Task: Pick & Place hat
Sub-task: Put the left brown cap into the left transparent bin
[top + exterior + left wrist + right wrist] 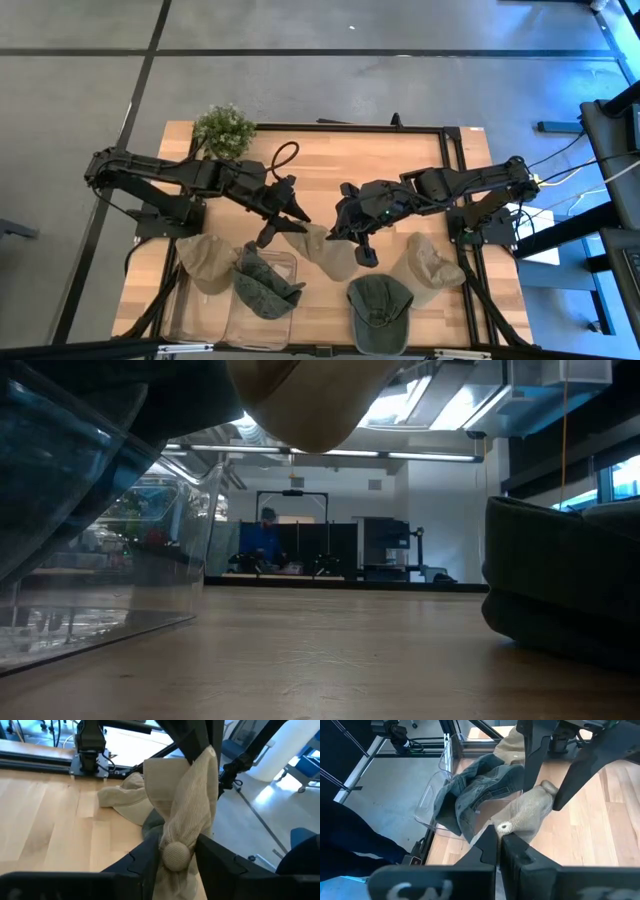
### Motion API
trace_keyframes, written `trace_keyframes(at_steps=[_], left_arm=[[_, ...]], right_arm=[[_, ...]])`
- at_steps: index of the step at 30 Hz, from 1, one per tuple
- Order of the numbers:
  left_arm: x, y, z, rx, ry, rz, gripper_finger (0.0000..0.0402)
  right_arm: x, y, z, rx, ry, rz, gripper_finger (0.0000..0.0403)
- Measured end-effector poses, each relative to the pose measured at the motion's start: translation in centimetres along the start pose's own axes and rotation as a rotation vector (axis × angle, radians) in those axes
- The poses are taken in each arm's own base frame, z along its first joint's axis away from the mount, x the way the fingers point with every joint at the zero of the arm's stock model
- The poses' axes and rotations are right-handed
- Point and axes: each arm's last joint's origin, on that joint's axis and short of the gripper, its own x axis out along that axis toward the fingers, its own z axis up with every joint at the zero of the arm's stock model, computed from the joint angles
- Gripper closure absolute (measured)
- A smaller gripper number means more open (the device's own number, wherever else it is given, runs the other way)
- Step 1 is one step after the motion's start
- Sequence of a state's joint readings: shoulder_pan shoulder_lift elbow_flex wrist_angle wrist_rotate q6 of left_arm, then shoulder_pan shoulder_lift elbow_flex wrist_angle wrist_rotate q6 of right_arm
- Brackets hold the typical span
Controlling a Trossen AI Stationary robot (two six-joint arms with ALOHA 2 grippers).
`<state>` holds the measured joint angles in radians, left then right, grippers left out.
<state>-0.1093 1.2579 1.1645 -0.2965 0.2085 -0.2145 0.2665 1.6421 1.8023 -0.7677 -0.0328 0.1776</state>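
Observation:
A beige corduroy hat (pixel 325 252) is held by my right gripper over the middle of the table. In the low view its underside (pixel 300 405) hangs clear above the wood. My left gripper (pixel 283 228) is closing on the side of the hat toward the table's left, and my right gripper (pixel 352 243) is shut on the side toward the table's right. In the left wrist view the hat (pixel 187 800) stretches from my own fingers to the other gripper. A denim hat (pixel 265 285) lies inside a clear bin (pixel 205 322). My left gripper (pixel 175 862) is closing on the hat's crown at its top button (pixel 176 855) between the two fingers. The cloth runs away from the fingers toward the other gripper, off the table. My right gripper (pixel 498 840) pinches a fold of the crown beside a small eyelet (pixel 504 826), with the fingers close together. The hat is lifted clear and spans toward the left gripper's fingers (pixel 535 765).
A second tan hat (pixel 205 262) lies left of the bin, a green hat (pixel 380 305) near the front edge and another tan hat (pixel 432 265) to the right. A potted plant (pixel 225 130) stands at the far left. The green hat (pixel 560 580) bulks at right.

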Motion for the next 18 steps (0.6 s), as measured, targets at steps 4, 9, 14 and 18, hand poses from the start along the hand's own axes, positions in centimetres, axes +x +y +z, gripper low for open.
trace_keyframes(at_steps=[4,9,14,18], left_arm=[[0.0,0.08,-0.35,0.009,0.036,0.008,0.0304],[-0.01,0.08,-0.34,0.011,0.035,0.008,0.0353],[0.0,0.03,-0.14,0.016,0.014,0.004,0.0355],[-0.15,0.0,-0.12,0.015,0.014,0.004,0.0355]], right_arm=[[0.0,-0.01,0.0,0.0,0.0,-0.001,0.0397],[0.0,-0.1,0.02,0.0,-0.002,-0.014,0.0397],[-0.02,-0.12,0.02,0.001,-0.002,-0.014,0.0395],[-0.02,-0.18,-0.01,-0.002,-0.005,-0.047,0.0381]])
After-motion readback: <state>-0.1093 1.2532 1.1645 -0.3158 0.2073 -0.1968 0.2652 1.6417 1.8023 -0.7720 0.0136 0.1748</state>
